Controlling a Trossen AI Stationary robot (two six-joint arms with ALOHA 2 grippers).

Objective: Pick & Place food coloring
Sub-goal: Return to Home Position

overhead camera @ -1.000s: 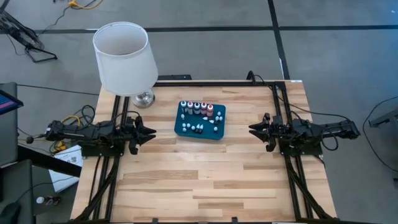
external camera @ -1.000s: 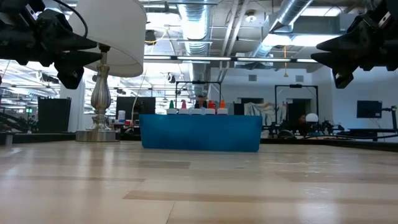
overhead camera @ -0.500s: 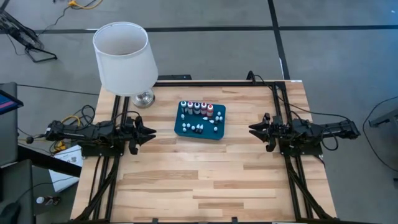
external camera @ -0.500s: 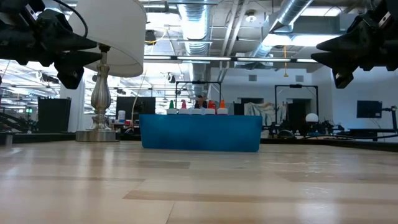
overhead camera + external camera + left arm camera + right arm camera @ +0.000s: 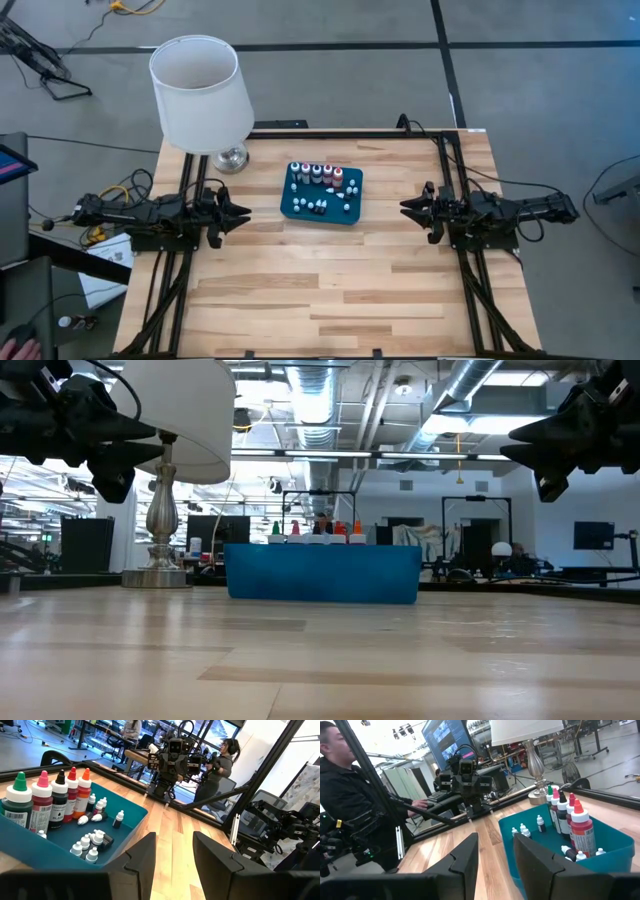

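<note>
A dark teal tray [image 5: 296, 207] sits at the table's middle, toward the far edge. Inside it, a row of larger food coloring bottles [image 5: 316, 174] stands upright along its far side, with green, pink, black, red and orange caps [image 5: 50, 795]. Smaller white-capped bottles [image 5: 322, 205] lie and stand on the tray floor [image 5: 95, 840]. My left gripper [image 5: 246, 212] hovers open left of the tray, above the table. My right gripper [image 5: 403, 208] hovers open right of the tray. Both sets of fingers point at the tray [image 5: 605, 840] from a distance.
A lamp with a white shade [image 5: 200, 92] and a silver base [image 5: 231, 157] stands at the table's far left corner, close behind my left arm. Bare wood spreads over the table's near half [image 5: 320, 290]. A person [image 5: 350, 790] sits beyond the table's left side.
</note>
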